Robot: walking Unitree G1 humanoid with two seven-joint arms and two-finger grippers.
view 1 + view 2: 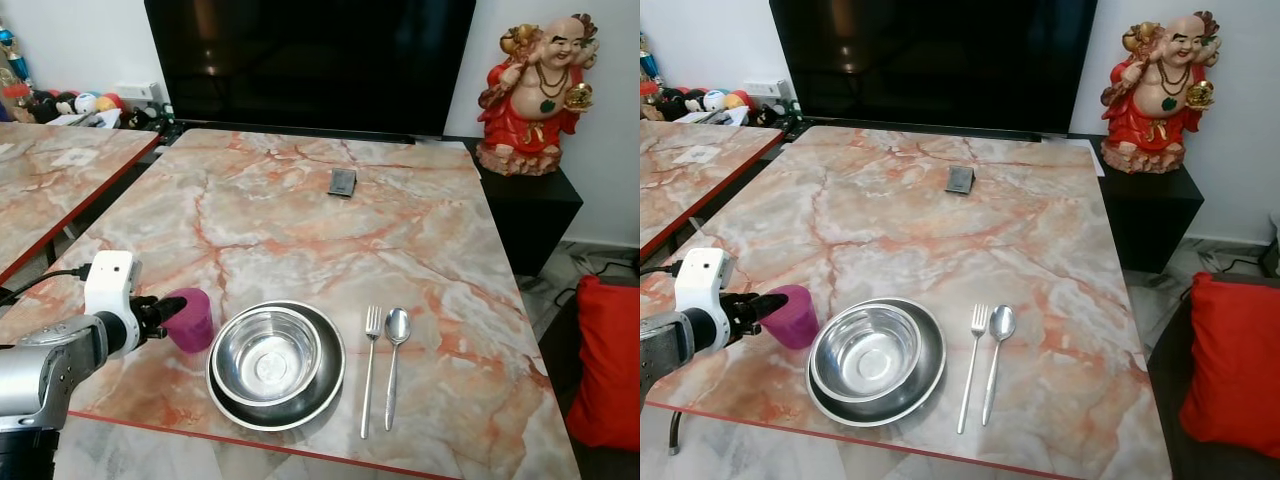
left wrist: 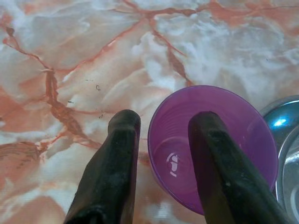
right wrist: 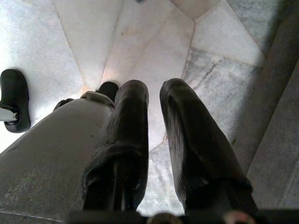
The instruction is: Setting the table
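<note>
While your left gripper [image 2: 161,144] straddles the purple cup's [image 2: 219,140] rim, jaws apart, one finger inside, the cup stands on the tabletop [image 1: 330,240] beside the steel bowl [image 1: 268,355]. Your right gripper [image 3: 154,116] hangs idle, jaws slightly apart.

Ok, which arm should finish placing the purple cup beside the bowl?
Left. The left gripper already straddles the purple cup rim beside the bowl; the right gripper hangs over the floor.
</note>
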